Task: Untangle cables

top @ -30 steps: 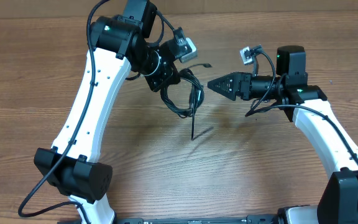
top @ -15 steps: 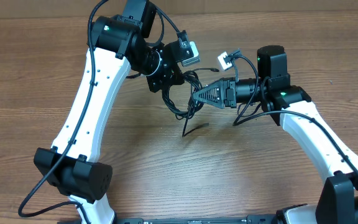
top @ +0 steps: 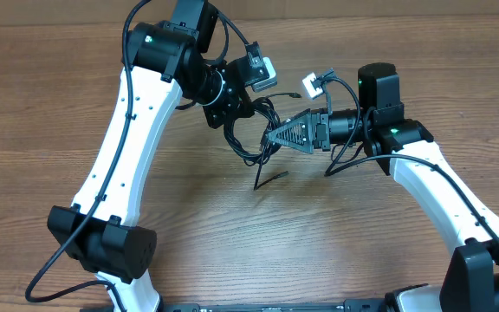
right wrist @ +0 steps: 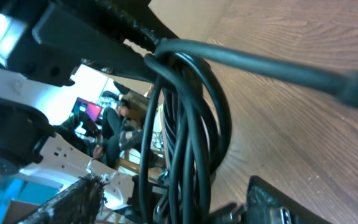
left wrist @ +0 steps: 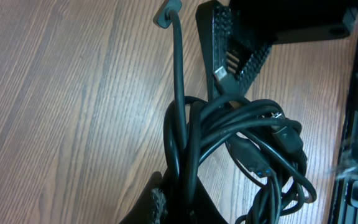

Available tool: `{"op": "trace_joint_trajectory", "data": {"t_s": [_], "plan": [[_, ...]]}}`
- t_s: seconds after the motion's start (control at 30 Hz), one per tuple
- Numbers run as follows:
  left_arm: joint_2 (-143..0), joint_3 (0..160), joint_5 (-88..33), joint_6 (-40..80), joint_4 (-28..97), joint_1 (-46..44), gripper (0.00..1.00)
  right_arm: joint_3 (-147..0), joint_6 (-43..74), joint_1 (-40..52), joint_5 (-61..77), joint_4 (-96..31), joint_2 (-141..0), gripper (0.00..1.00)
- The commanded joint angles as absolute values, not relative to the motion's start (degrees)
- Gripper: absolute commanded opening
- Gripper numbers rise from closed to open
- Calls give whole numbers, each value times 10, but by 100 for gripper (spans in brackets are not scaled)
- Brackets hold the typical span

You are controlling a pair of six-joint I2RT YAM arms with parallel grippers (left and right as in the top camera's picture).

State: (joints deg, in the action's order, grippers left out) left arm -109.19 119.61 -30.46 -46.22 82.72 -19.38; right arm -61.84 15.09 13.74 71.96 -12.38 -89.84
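- So, the cables (left wrist: pixel 229 115) are bunched into one tangled coil of black loops, and the coil is held up off the wooden table (top: pixel 362 243) rather than laid on it.
- The bundle is clamped at its upper edge by the left gripper (top: pixel 235 117). Its fingers are pinched tight on several strands at once, which is seen plainly from the right wrist camera.
- The right gripper (top: pixel 275 137) is pointed in from the right side with its jaws spread apart and nothing grasped. From its own camera the coil is seen between the two fingers (right wrist: pixel 79 199), with a gap left on each side.
- One of those ribbed fingers is also caught in the left wrist view, just behind the top of the coil, with a small metallic plug (left wrist: pixel 220 73) seen in front of it.
- A straight strand (left wrist: pixel 178 56) with a grey tip is seen sticking out of the knot in that same view.
- From overhead, one loose end (top: pixel 262 165) is seen dangling below the bundle toward the table. Whether its tip is touching the wood can't be told.
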Motion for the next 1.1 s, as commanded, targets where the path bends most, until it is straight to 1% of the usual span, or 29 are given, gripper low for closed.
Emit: {"op": "trace_joint_trajectory", "data": {"t_s": [0.0, 0.07, 0.1, 0.13, 0.17, 0.23, 0.37, 0.4, 0.43, 0.47, 0.5, 0.53, 0.57, 0.67, 0.73, 0.8, 0.87, 0.9, 0.97, 1.03, 1.07], "plan": [[-1094, 1201, -330, -450, 826, -209, 4, -627, 151, 149, 702, -110, -885, 65], [-1094, 1201, -329, -453, 828, -216, 4, -627, 153, 149, 686, -105, -885, 56], [-1094, 1201, -329, -457, 830, -220, 4, -627, 153, 149, 675, -103, -885, 47], [-1094, 1201, -328, -461, 834, -222, 4, -627, 153, 149, 664, -103, -885, 30], [-1094, 1201, -328, -468, 842, -225, 4, -627, 153, 149, 655, -103, -885, 20], [-1094, 1201, -328, -485, 860, -225, 4, -627, 153, 147, 647, -103, -885, 4], [-1094, 1201, -308, -490, 885, -220, 4, -627, 153, 132, 647, -104, -885, 4], [-1094, 1201, -307, -483, 886, -218, 11, -627, 153, 129, 647, -104, -885, 4], [-1094, 1201, -307, -469, 884, -216, 20, -627, 153, 125, 647, -104, -885, 4], [-1094, 1201, -307, -449, 880, -213, 33, -627, 153, 120, 645, -107, -885, 4], [-1094, 1201, -303, -416, 873, -211, 68, -627, 153, 116, 642, -109, -885, 4], [-1094, 1201, -296, -366, 862, -207, 89, -627, 153, 112, 638, -112, -885, 4], [-1094, 1201, -289, -314, 852, -203, 99, -627, 153, 107, 638, -114, -885, 4], [-1094, 1201, -264, -101, 822, -188, 99, -627, 168, 98, 638, -113, -885, 4], [-1094, 1201, -270, 37, 804, -180, 100, -627, 180, 96, 638, -112, -885, 4], [-1094, 1199, -270, 153, 801, -178, 100, -627, 181, 96, 639, -112, -885, 4], [-1094, 1192, -270, 175, 796, -183, 100, -627, 184, 96, 639, -112, -885, 4], [-1094, 1187, -270, 166, 794, -189, 97, -627, 194, 96, 639, -112, -885, 4], [-1094, 1169, -270, 160, 780, -201, 81, -627, 218, 96, 639, -111, -885, 4], [-1094, 1148, -270, 160, 771, -216, 59, -627, 236, 96, 639, -108, -885, 4], [-1094, 1136, -270, 161, 766, -222, 52, -627, 244, 96, 639, -107, -885, 4]]}}
